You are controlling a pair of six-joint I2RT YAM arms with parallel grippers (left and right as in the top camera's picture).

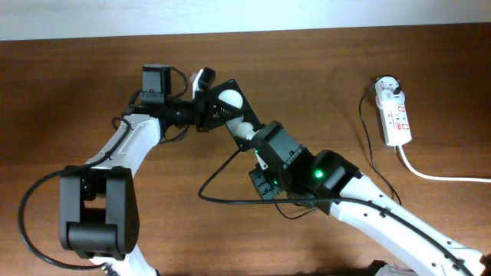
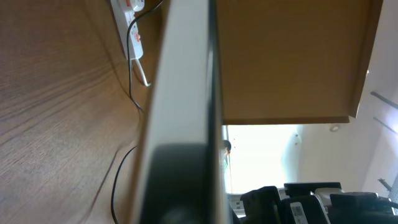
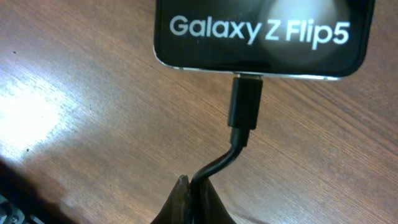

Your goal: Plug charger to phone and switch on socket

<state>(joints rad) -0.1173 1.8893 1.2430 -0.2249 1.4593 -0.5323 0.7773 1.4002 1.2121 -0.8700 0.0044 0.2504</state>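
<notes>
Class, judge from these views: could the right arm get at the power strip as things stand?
Probably yes: the power strip lies on that arm's side, bare table between. But the right gripper pinches the charger cable plugged into the Galaxy Z Flip5, so must release first.

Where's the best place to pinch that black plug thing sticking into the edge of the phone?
Pinch the charger's stiff connector block, just below the phone. Grip across its two long sides, coming from the cable end and in line with it. The block is short, straight and looks rigid, while the cable beneath it curves and would probably flop.
</notes>
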